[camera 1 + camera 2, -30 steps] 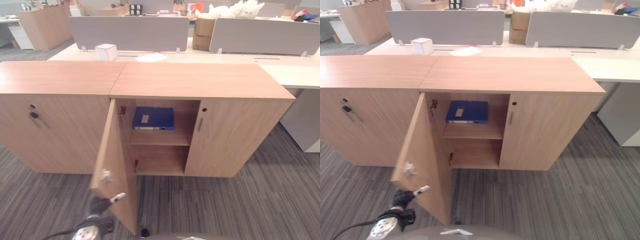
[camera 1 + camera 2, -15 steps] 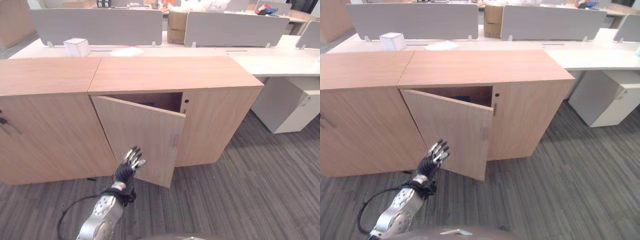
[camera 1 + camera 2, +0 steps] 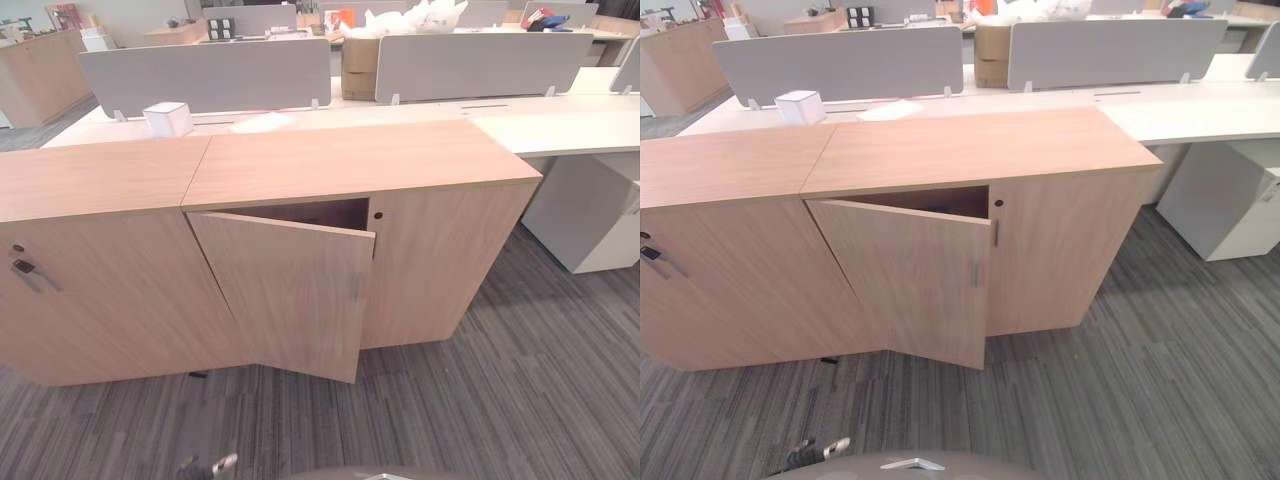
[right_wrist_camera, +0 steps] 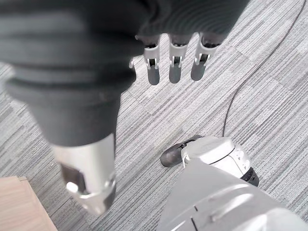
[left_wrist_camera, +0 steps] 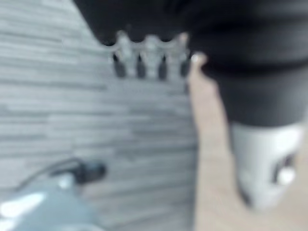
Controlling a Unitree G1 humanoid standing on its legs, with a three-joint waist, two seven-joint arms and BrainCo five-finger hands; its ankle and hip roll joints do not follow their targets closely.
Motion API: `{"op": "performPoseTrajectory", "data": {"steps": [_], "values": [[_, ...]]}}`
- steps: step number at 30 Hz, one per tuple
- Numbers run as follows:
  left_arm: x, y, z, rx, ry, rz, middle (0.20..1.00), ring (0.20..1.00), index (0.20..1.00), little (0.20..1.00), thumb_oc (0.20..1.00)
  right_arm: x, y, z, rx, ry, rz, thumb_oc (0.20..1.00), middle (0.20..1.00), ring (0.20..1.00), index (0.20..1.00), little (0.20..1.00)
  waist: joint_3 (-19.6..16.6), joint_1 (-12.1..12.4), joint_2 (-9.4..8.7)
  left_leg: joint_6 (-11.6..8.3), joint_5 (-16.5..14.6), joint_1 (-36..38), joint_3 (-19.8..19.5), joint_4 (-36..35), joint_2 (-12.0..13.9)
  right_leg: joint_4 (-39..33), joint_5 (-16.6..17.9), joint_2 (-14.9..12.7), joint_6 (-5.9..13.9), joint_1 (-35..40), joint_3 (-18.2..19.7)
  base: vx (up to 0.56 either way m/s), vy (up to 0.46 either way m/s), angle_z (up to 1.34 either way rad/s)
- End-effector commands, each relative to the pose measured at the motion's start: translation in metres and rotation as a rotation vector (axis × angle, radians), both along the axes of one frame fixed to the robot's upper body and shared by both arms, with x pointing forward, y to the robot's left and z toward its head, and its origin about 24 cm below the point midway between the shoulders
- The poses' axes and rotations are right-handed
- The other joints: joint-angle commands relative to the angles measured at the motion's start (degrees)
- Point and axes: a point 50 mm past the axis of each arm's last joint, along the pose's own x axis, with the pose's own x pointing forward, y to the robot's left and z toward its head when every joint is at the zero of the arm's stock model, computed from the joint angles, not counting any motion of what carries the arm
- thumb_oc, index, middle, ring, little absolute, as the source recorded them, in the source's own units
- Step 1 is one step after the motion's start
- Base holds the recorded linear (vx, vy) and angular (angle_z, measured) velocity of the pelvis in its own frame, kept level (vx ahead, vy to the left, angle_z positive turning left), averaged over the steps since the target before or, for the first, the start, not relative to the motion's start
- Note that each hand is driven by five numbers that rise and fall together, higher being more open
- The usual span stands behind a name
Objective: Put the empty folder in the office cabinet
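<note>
The wooden office cabinet [image 3: 360,160] stands ahead, its left door [image 3: 290,295] ajar at a small angle. A dark gap [image 3: 930,203] shows above the door's top edge; the folder is hidden behind the door. My left hand [image 3: 820,452] hangs low over the carpet in front of the cabinet, apart from the door, with its fingers [image 5: 149,60] straight and nothing in it. My right hand [image 4: 173,62] hangs over the grey carpet, fingers straight and empty.
A second cabinet [image 3: 100,290] with a key [image 3: 20,267] in its lock adjoins on the left. Behind are desks with grey dividers [image 3: 210,75] and a white box [image 3: 167,118]. A white pedestal [image 3: 590,215] stands at the right. Striped carpet [image 3: 520,380] lies in front.
The door has swung from wide open to almost shut, hiding the blue folder on the shelf. My left hand has left the door and dropped low. The camera has shifted too.
</note>
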Motion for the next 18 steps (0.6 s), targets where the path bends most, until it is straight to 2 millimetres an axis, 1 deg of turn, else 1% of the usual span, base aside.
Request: {"op": "performPoseTrajectory", "data": {"steps": [1,2,3,4,6,9,16,18], "values": [[-0.002,-0.004,-0.006,0.068,0.100,-0.060,1.000,1.000,1.000,1.000,1.000,0.013,-0.005,0.002,-0.026,0.012,0.033,1.000,1.000,1.000,1.000,1.000,1.4,0.0,0.51,0.14,-4.3,-1.0,0.4,0.1,1.2,1.9,-4.8,1.0,0.22,-1.0,-1.7,0.00,0.000,0.00],[-0.002,-0.004,-0.006,0.068,0.100,-0.060,1.000,1.000,1.000,1.000,1.000,0.013,-0.005,0.002,-0.026,0.012,0.033,1.000,1.000,1.000,1.000,1.000,1.4,0.0,0.51,0.14,-4.3,-1.0,0.4,0.1,1.2,1.9,-4.8,1.0,0.22,-1.0,-1.7,0.00,0.009,-0.07],[-0.008,-0.003,-0.007,0.072,0.127,-0.054,1.000,1.000,1.000,1.000,1.000,0.013,-0.005,0.002,-0.027,0.012,0.032,1.000,1.000,1.000,1.000,1.000,1.3,0.0,0.52,0.11,-4.3,-0.9,0.5,0.1,1.2,1.9,-4.8,1.0,0.19,-1.0,-1.8,0.00,0.004,-0.08],[-0.008,-0.003,-0.007,0.072,0.127,-0.054,1.000,1.000,1.000,1.000,1.000,0.013,-0.005,0.002,-0.027,0.012,0.032,1.000,1.000,1.000,1.000,1.000,1.3,0.0,0.52,0.11,-4.3,-0.9,0.5,0.1,1.2,1.9,-4.8,1.0,0.19,-1.0,-1.8,0.00,0.000,0.00],[-0.024,-0.006,-0.008,0.063,0.178,0.002,1.000,1.000,1.000,1.000,1.000,0.015,-0.007,0.002,-0.035,0.000,0.025,1.000,1.000,1.000,1.000,1.000,1.4,0.0,0.55,0.03,-4.4,-0.8,0.6,0.1,1.2,1.8,-4.8,1.0,0.16,-0.9,-1.7,0.00,0.023,0.05],[-0.028,-0.008,-0.008,0.058,0.192,0.026,1.000,1.000,1.000,1.000,1.000,0.015,-0.007,0.002,-0.036,-0.001,0.022,1.000,1.000,1.000,1.000,1.000,1.4,0.0,0.51,0.01,-4.4,-0.8,0.6,0.1,1.3,1.7,-4.7,1.0,0.15,-0.8,-1.8,0.00,0.003,-0.03],[-0.020,-0.011,-0.009,0.061,0.152,0.053,1.000,1.000,1.000,1.000,1.000,0.016,-0.004,0.001,-0.034,-0.005,0.022,1.000,1.000,1.000,1.000,1.000,1.6,0.3,0.41,-0.05,-4.3,-0.9,0.5,0.1,1.3,1.6,-4.7,0.9,0.20,-0.7,-2.1,0.00,0.000,0.01],[-0.014,-0.011,-0.009,0.057,0.122,0.087,1.000,1.000,1.000,1.000,1.000,0.016,-0.004,0.001,-0.037,-0.005,0.007,1.000,1.000,1.000,1.000,1.000,1.7,0.4,0.38,-0.10,-4.2,-0.9,0.4,0.1,1.3,1.5,-4.7,0.9,0.20,-0.6,-2.3,0.00,0.000,0.00]]}}
